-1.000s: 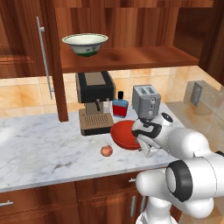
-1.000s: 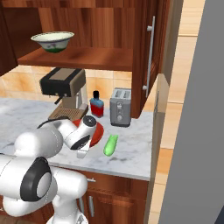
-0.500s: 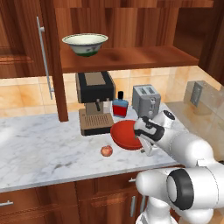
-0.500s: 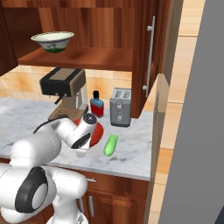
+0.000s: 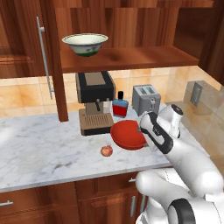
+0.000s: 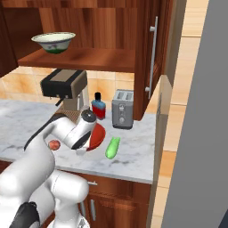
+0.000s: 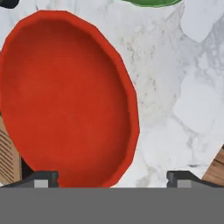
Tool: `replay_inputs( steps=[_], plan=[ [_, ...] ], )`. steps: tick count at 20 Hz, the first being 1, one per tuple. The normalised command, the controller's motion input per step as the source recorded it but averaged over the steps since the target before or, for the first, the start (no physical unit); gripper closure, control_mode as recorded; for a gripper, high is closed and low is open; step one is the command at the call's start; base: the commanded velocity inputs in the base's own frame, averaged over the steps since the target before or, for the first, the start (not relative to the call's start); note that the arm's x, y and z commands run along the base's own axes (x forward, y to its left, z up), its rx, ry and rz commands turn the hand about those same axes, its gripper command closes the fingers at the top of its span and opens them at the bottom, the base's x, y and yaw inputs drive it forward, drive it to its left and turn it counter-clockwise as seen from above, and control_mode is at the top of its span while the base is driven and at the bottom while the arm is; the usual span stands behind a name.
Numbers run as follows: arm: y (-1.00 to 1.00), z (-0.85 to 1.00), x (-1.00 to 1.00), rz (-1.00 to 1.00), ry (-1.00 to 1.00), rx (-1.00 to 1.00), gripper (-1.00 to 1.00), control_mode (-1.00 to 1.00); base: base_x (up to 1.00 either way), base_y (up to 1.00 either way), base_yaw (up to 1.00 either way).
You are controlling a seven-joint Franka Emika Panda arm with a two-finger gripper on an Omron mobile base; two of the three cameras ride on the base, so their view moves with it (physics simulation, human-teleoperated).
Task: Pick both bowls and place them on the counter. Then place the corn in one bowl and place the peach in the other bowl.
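The gripper (image 7: 112,177) stands wide open over the red bowl's (image 7: 65,96) rim, gripping nothing — the bowl sits on the marble counter (image 5: 48,148) before the coffee machine (image 5: 94,103). Peach (image 5: 106,151) and corn (image 6: 112,147) lie beside it; the cream bowl (image 5: 85,43) sits up on the cabinet shelf (image 5: 127,57).

black coffee machine (image 5: 95,101), silver toaster (image 5: 146,99), blue-and-red bottle (image 5: 120,106), wooden shelf (image 5: 131,57)

Even, bright rendered light, soft low-resolution edges, faint shadows on the counter (image 5: 39,148).
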Motion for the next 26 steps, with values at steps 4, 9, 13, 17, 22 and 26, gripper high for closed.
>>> replay_inputs(
  steps=[4,9,13,17,22,26],
  plan=[
    [0.01,0.57,-0.30,0.05,-0.11,0.00,-1.00,-1.00,0.00,0.00,0.00],
    [0.02,0.63,-0.31,0.03,-0.05,0.00,-1.00,-1.00,0.00,0.00,0.00],
    [0.09,0.66,-0.24,0.00,-0.05,0.00,-1.00,-1.00,0.00,0.00,0.00],
    [0.16,0.62,-0.14,0.00,-0.07,0.00,-1.00,-1.00,0.00,0.00,0.00],
    [0.15,0.57,-0.10,0.00,-0.15,0.00,-1.00,-1.00,0.00,0.00,0.00],
    [0.17,0.58,-0.02,0.00,-0.22,0.00,-1.00,-1.00,0.00,0.00,0.00]
  ],
)
